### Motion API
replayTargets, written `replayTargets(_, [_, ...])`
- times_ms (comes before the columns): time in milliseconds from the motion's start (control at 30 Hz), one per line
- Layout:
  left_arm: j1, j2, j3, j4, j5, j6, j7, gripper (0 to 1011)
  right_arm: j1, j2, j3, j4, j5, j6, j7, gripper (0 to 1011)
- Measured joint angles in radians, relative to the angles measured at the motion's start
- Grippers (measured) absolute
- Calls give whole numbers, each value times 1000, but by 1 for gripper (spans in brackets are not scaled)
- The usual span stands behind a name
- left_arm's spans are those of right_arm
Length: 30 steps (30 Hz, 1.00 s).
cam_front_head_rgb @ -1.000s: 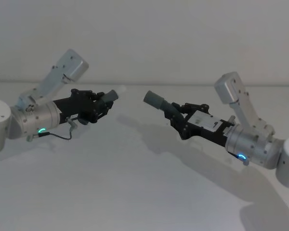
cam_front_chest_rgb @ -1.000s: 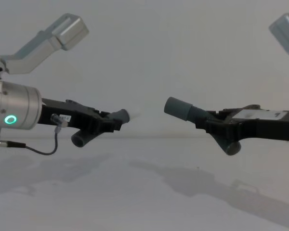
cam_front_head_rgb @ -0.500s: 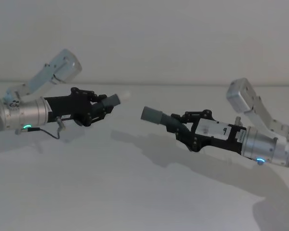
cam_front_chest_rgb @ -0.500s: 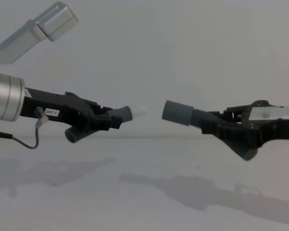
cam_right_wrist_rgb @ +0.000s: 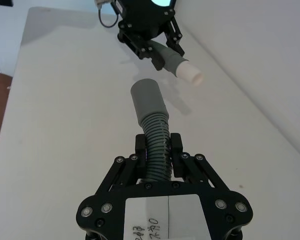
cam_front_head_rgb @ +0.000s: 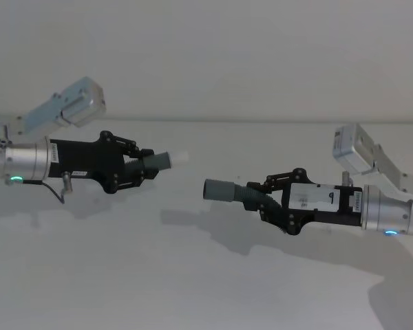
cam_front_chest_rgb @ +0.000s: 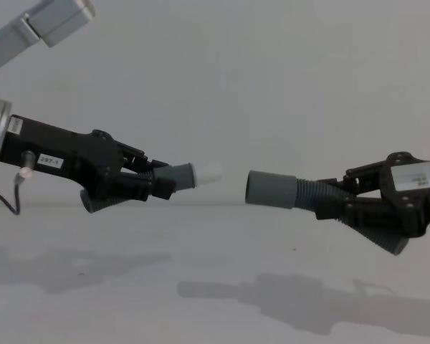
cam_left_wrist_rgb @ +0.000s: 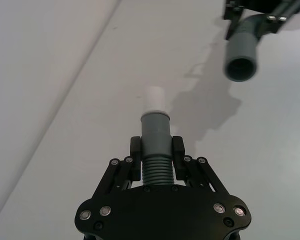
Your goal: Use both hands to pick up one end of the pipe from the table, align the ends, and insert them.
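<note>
Both hands hold a piece of the pipe in the air above the table point(cam_front_head_rgb: 193, 282). My left gripper point(cam_front_head_rgb: 136, 169) point(cam_front_chest_rgb: 156, 185) point(cam_left_wrist_rgb: 156, 159) is shut on the smooth cuff of one dark-grey piece point(cam_left_wrist_rgb: 155, 131), whose white-tipped end point(cam_front_chest_rgb: 209, 172) point(cam_front_head_rgb: 181, 157) points right. My right gripper point(cam_front_head_rgb: 267, 200) point(cam_front_chest_rgb: 335, 204) point(cam_right_wrist_rgb: 157, 146) is shut on the ribs of the other piece point(cam_right_wrist_rgb: 155, 132), whose wide open socket end point(cam_front_chest_rgb: 271, 190) point(cam_front_head_rgb: 220, 190) points left. The two ends face each other across a small gap. In the head view the socket sits lower and to the right of the tip.
A plain wall rises behind the white table's far edge point(cam_front_head_rgb: 261, 122). A table edge point(cam_right_wrist_rgb: 10, 85) with brown floor beyond it shows in the right wrist view. Shadows of both arms lie on the tabletop.
Both arms have levelled out, turning the two pieces from tilted up to nearly horizontal. The left arm has pulled back to the left and the right gripper has come nearer to me.
</note>
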Motion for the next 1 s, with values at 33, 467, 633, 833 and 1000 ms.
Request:
replayTargets(33, [-4, 7, 5, -4, -2, -8, -21, 353, 1, 3, -2, -1, 0, 0, 3, 274])
replayTargets(467, [-25, 59, 41, -55, -7, -38, -129, 353, 6, 28, -22, -16, -11, -1, 13, 274])
replayTargets(633, [-31, 74, 54, -73, -4, -41, -152, 353, 8, 32, -29, -19, -17, 0, 8, 274])
replayTargets(833, [-37, 85, 66, -86, -1, -42, -169, 353, 11, 34, -36, -22, -22, 2, 1, 274])
replayTargets(1000, [-42, 89, 76, -91, 0, -44, -180, 353, 12, 36, -42, -25, -24, 8, -9, 274])
